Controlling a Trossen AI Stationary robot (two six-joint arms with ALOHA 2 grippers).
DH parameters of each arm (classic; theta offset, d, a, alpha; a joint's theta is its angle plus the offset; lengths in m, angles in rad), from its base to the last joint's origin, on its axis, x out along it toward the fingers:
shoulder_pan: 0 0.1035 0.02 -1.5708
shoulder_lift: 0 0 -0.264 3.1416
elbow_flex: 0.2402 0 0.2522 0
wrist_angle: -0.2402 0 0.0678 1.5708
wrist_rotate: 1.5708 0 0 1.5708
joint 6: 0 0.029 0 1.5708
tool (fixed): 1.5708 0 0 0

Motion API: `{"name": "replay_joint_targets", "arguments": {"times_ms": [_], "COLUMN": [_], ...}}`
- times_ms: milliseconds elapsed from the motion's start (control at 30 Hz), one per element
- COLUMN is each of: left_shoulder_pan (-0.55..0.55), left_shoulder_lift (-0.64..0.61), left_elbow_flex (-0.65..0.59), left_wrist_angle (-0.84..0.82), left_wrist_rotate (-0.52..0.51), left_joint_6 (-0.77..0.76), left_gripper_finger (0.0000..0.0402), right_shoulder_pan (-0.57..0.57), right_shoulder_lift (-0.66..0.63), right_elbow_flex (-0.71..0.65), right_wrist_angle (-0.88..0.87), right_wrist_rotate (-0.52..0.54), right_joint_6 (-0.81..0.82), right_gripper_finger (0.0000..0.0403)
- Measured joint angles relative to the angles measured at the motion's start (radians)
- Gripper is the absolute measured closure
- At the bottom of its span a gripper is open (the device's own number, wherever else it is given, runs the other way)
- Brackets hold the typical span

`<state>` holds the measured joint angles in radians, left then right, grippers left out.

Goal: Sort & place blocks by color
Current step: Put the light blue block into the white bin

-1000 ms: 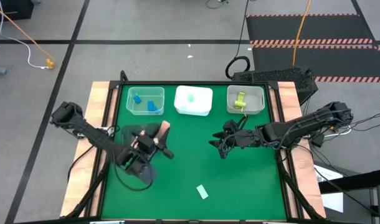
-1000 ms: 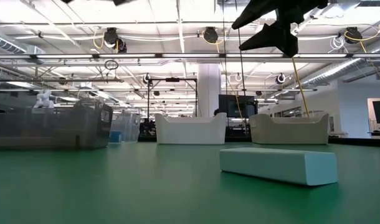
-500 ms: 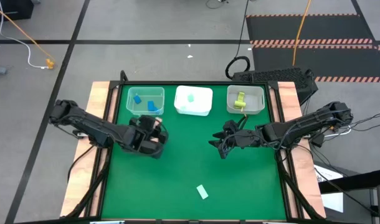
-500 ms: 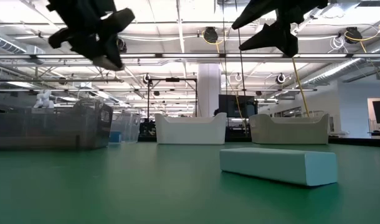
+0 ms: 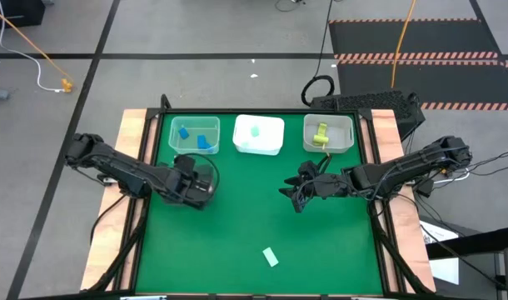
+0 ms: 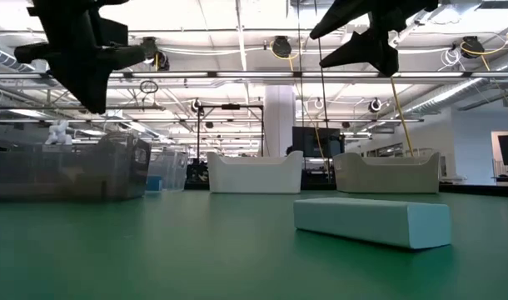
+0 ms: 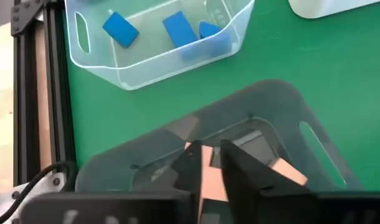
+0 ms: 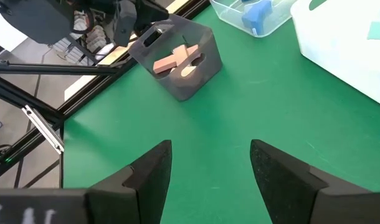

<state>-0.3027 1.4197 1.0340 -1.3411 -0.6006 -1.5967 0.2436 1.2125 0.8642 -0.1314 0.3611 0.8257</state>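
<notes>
My left gripper [image 7: 210,149] hangs above a grey see-through bin [image 8: 177,84] at the table's left and is nearly shut and holds nothing. Salmon pink blocks [image 8: 170,62] lie inside that bin. At mid-right my right gripper [image 8: 210,146] waits open and holds nothing. A pale mint block [image 5: 271,257] lies flat on the green mat near the front edge. Along the far edge, blue blocks [image 7: 177,28] lie in a clear bin [image 5: 172,143], a mint block [image 5: 256,131] in a white bin [image 5: 258,150], and a yellow-green block [image 5: 321,133] in a third bin [image 5: 348,137]. My left gripper has no block between its two fingers. The pink blocks lie below the fingers and the gap between them is empty. The fingers slant down from the table's left side. The pink blocks lie under the grey bin's open top.
The mat's middle and near part hold only the mint block. Wooden side rails [image 5: 136,167] and black frame bars edge the table. My right arm [image 5: 379,175] reaches in from the right edge.
My left gripper has moved a little to the left, sunk a good way and tipped from nearly level to pointing down over the grey bin. In the low view it has come down into the picture at the upper left.
</notes>
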Motion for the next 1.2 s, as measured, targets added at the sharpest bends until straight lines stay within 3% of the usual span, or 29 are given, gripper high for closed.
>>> {"name": "replay_joint_targets", "arguments": {"times_ms": [167, 367, 633, 933, 1200], "left_shoulder_pan": [-0.008, -0.016, -0.050, -0.122, -0.201], "left_shoulder_lift": [0.000, 0.000, 0.000, 0.077, 0.193], "left_elbow_flex": [0.000, 0.000, 0.000, 0.000, -0.001], "left_wrist_angle": [0.032, 0.149, 0.635, 1.218, 1.485], "left_wrist_rotate": [0.002, -0.001, -0.001, 0.031, 0.063], "left_joint_6": [-0.002, 0.046, 0.398, 0.959, 1.173], "left_gripper_finger": [0.0385, 0.0371, 0.0333, 0.0308, 0.0309], "right_shoulder_pan": [0.000, 0.000, 0.000, 0.000, 0.000], "right_shoulder_lift": [0.000, 0.000, 0.000, 0.000, 0.000], "right_elbow_flex": [0.000, 0.000, 0.000, 0.000, 0.000], "right_wrist_angle": [0.000, 0.000, 0.000, 0.000, 0.000], "right_wrist_rotate": [0.000, 0.000, 0.000, 0.000, 0.000], "right_joint_6": [0.000, 0.000, 0.000, 0.000, 0.000], "right_gripper_finger": [0.0195, 0.0195, 0.0195, 0.0195, 0.0195]}}
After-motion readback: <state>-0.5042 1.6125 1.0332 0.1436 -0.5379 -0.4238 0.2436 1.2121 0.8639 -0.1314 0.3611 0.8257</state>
